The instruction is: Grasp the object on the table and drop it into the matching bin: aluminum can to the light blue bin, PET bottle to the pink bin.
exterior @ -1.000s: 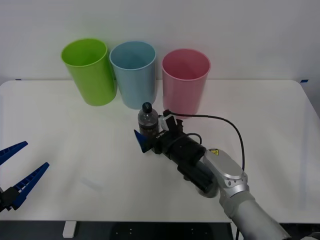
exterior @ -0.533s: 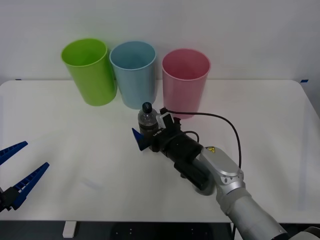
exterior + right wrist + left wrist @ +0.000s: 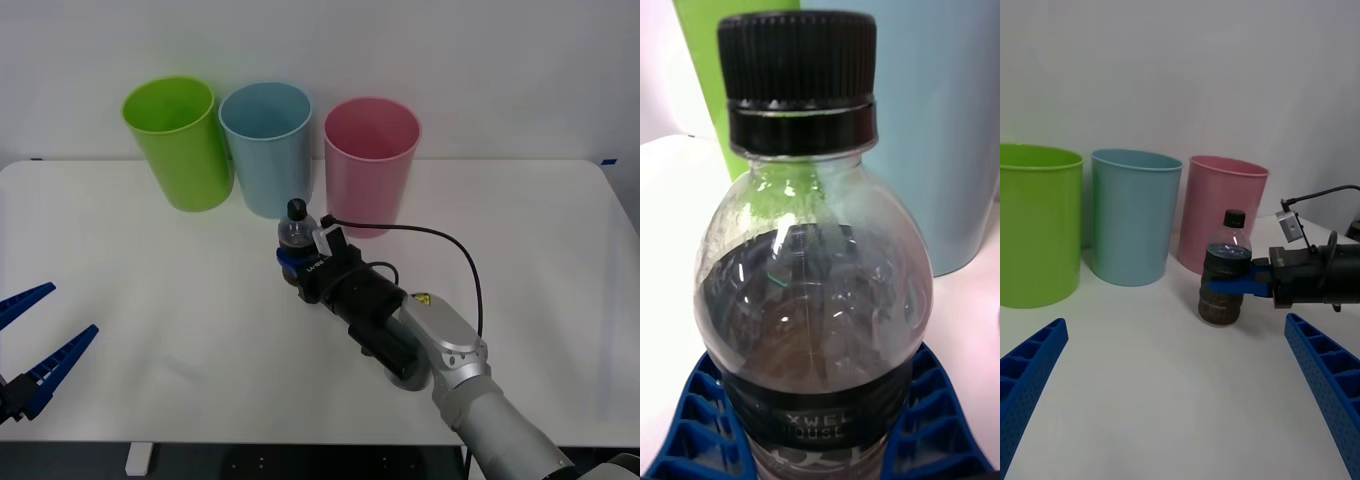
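The PET bottle (image 3: 294,231), clear with a black cap and dark lower half, stands upright on the white table (image 3: 140,270) just in front of the light blue bin (image 3: 267,150) and the pink bin (image 3: 370,165). My right gripper (image 3: 292,263) is shut on its lower body. In the right wrist view the blue fingers (image 3: 936,427) press both sides of the bottle (image 3: 812,300). The left wrist view shows the bottle (image 3: 1225,259) with its base on the table, held by the right gripper (image 3: 1234,286). My left gripper (image 3: 35,340) waits open at the table's near left edge.
A lime green bin (image 3: 180,145) stands left of the light blue one; all three bins line the back of the table. A black cable (image 3: 450,250) arcs over the right arm. The open left gripper (image 3: 1176,390) has bare table before it.
The right gripper's fingers have closed in around the bottle; a second ago one blue finger stood out to the bottle's left. The left arm has not moved.
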Available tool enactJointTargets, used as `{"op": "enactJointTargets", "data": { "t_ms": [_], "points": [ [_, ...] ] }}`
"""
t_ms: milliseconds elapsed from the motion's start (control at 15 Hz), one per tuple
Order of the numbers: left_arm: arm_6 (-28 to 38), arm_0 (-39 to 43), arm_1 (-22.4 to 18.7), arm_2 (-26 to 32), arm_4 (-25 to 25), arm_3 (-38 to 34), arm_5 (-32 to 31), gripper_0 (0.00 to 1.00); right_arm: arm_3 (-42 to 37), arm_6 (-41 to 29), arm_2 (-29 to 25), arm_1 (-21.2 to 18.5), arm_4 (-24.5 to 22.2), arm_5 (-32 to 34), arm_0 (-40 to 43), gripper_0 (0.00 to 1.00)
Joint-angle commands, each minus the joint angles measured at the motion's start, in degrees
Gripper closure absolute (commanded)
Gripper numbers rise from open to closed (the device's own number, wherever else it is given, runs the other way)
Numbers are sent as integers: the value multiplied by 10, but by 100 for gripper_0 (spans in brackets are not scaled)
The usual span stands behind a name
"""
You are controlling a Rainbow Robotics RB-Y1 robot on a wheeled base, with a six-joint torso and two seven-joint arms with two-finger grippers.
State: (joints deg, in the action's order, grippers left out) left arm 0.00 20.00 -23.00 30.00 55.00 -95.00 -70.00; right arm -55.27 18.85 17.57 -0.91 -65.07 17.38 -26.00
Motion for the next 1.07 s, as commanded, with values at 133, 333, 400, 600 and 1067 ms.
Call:
{"op": "enactJointTargets", "data": {
  "t_ms": [133, 333, 400, 600, 1067],
  "points": [
    [0, 0, 0, 0, 0, 0, 0, 0, -12, -2, 4, -6, 10, -2, 1, 100],
    [0, 0, 0, 0, 0, 0, 0, 0, -29, -7, 22, -28, 38, -2, 1, 100],
    [0, 0, 0, 0, 0, 0, 0, 0, -37, -10, 31, -42, 52, -2, 1, 100],
    [0, 0, 0, 0, 0, 0, 0, 0, -70, -18, 64, -82, 108, -8, 3, 100],
    [0, 0, 0, 0, 0, 0, 0, 0, -255, -109, 74, -164, 112, -22, 93, 100]
  ]
}}
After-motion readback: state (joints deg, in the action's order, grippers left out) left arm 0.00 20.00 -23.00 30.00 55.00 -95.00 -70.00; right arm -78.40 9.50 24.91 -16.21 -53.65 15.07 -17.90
